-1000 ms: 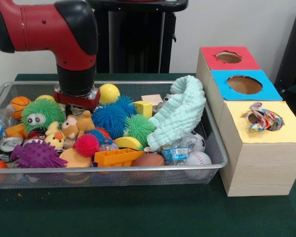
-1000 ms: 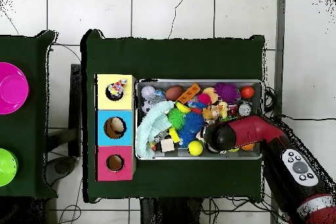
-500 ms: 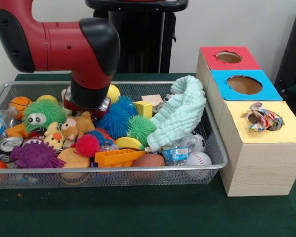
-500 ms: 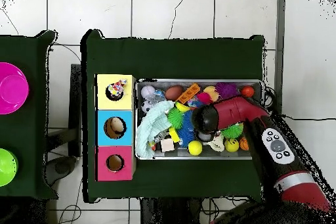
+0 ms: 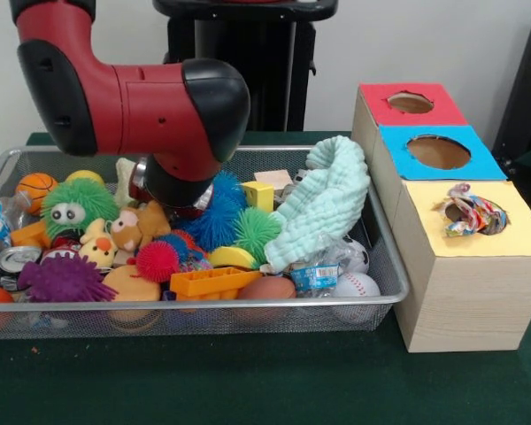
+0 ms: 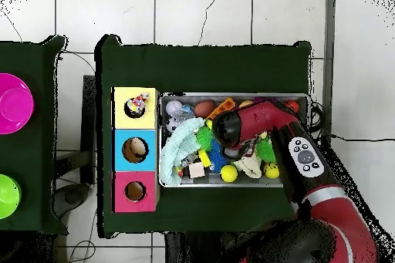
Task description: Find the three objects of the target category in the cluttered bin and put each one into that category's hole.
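The wire mesh bin holds mixed toys. Among them are a blue spiky ball, a green spiky ball, a pink spiky ball, a purple spiky toy, a googly-eyed green fuzzy toy and small plush animals. My gripper hangs low over the bin's middle, just beside the blue spiky ball. The arm's black wrist covers it in both views. In the overhead view the wrist lies over the bin's centre.
A wooden box to the right of the bin has a red hole, a blue hole and a yellow hole with a crumpled wrapper in it. A mint cloth drapes over the bin's right end. An orange brick and a baseball lie at the front.
The arm has swung from the bin's left part toward its middle, and now stands just left of the blue spiky ball. The yellow ball at the back is now hidden behind it.
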Robot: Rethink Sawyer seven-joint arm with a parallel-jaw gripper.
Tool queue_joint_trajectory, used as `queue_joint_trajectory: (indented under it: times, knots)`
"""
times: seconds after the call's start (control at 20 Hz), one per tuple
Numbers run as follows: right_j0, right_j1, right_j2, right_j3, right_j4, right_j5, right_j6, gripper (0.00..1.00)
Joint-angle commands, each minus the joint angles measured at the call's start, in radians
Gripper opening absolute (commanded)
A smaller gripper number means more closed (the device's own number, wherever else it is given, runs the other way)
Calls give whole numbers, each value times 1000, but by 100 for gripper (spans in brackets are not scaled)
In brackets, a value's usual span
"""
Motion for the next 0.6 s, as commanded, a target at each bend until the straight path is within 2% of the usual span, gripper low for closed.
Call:
queue_joint_trajectory:
  times: [0.05, 0.15, 0.3, 0.5, 0.6]
  knots:
    - [70, 114, 139, -214, 101, -305, 60, 100]
    - [57, 97, 149, -188, 121, -350, 91, 100]
    - [22, 67, 166, -118, 130, -489, 140, 100]
    - [-46, 24, 204, 9, 133, -701, 145, 100]
    - [-90, 5, 233, 77, 151, -779, 116, 100]
